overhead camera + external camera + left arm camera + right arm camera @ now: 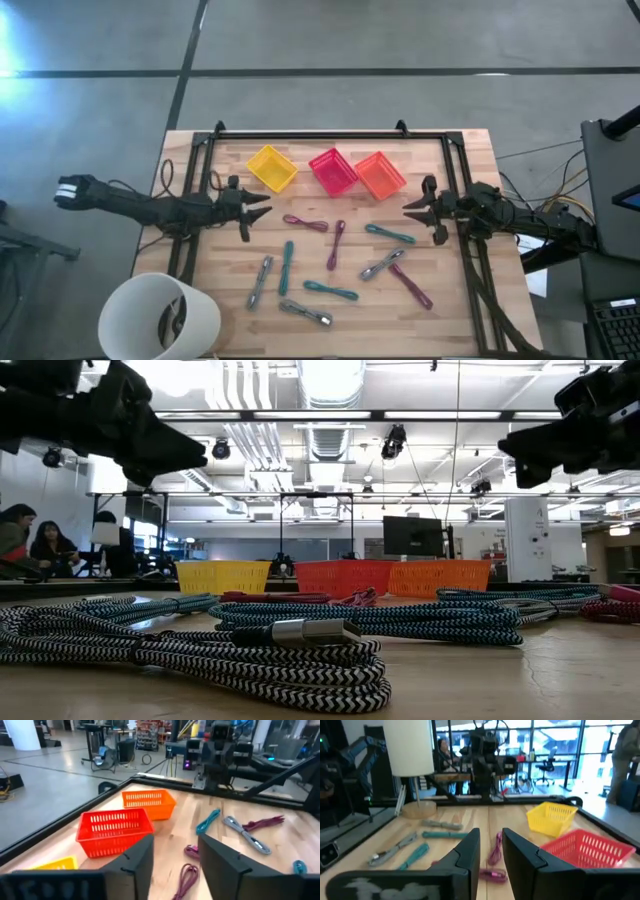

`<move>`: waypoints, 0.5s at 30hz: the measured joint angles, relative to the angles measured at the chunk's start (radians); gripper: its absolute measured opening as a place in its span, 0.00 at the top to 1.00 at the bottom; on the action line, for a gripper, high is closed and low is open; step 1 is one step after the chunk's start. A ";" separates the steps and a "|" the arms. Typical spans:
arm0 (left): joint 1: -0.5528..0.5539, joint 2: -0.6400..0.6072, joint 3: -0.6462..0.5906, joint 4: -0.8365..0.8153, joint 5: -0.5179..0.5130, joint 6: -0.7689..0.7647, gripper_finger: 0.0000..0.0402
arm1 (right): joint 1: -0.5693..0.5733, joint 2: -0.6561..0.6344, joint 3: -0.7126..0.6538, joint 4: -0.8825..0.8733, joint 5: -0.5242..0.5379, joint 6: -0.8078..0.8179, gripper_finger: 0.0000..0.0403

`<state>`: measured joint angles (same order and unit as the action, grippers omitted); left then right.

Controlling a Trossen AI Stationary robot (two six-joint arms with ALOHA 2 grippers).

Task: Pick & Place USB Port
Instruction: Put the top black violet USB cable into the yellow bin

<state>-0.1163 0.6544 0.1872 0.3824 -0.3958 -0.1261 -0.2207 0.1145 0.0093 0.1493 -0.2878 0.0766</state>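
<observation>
Several bundled USB cables lie flat on the wooden table: maroon ones, teal ones and grey ones. In the low view a striped bundle with a metal plug lies nearest. My left gripper hovers open at the table's left side, pointing right. My right gripper hovers open at the right side, pointing left. Both stand above the table and touch nothing.
Three small baskets stand in a row near the far edge: yellow, pink-red, orange. A black frame borders the table. A white cylinder stands at the near left corner. People sit in the room behind.
</observation>
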 joint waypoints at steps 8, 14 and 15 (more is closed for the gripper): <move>-0.001 0.144 0.034 0.000 0.012 -0.041 0.52 | 0.000 0.000 0.000 0.149 0.000 0.015 0.82; 0.000 0.290 0.114 0.001 0.031 -0.031 0.52 | 0.000 0.002 0.000 0.189 0.007 0.050 0.77; 0.000 0.318 0.133 0.001 0.046 -0.022 0.52 | 0.000 0.006 0.000 0.201 0.010 0.066 0.76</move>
<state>-0.1167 0.9720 0.3205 0.3836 -0.3502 -0.1484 -0.2207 0.1207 0.0097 0.3500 -0.2783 0.1429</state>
